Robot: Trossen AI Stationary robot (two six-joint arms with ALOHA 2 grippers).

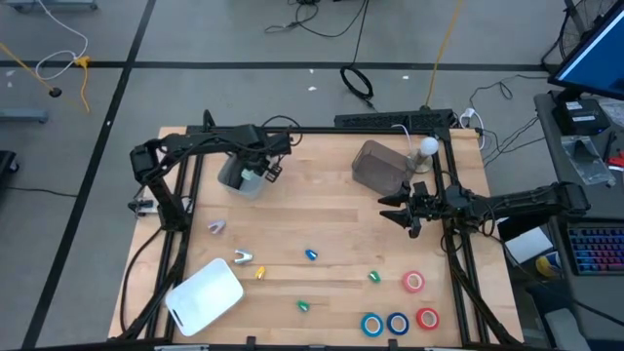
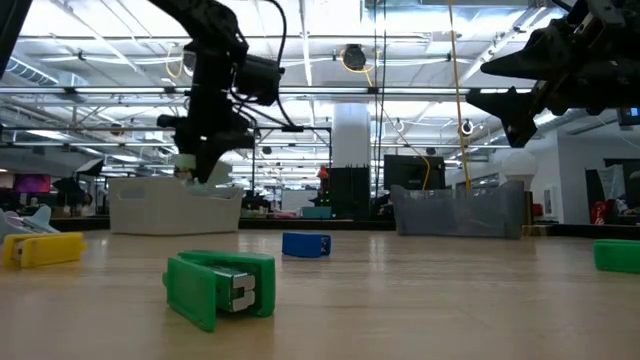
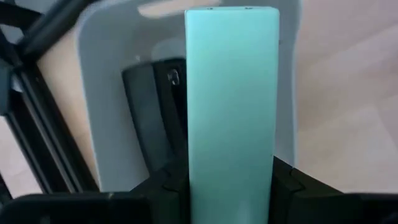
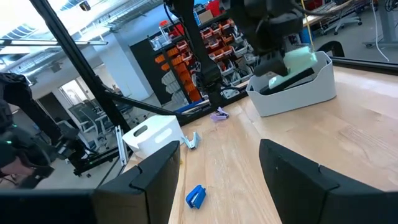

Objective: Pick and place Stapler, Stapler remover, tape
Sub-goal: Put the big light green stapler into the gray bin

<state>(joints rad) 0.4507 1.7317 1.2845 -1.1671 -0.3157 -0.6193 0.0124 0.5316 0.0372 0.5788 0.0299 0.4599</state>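
Observation:
My left gripper [image 1: 255, 174] is shut on a mint-green stapler [image 3: 231, 93] over a white bin [image 1: 241, 179] at the table's far left. A black stapler [image 3: 152, 118] lies in that bin. My right gripper [image 1: 398, 212] hangs open at the right, level, above bare wood and touching nothing. Two red tape rolls [image 1: 413, 282] and two blue ones [image 1: 384, 324] lie flat at the near right. Small staplers lie on the table: blue [image 1: 311, 254], green [image 2: 222, 287], yellow [image 1: 260, 273]. Two staple removers [image 1: 215, 226], [image 1: 243, 258] lie at the middle left. My left gripper pinches the mint-green stapler by its two long sides at the end nearest the wrist [image 3: 230, 177], between its two fingers [image 3: 166, 186]. The fingers come steeply from above and the stapler runs along them. Its free end [image 4: 298, 62] points down into the bin's mouth; whether it touches anything inside cannot be told.
A dark see-through bin [image 1: 378, 166] stands at the far middle, next to my right gripper. A white lidded box [image 1: 205, 295] lies at the near left corner. Black frame rails [image 1: 458, 263] run along the table's sides. Bare wood lies in the middle of the table.

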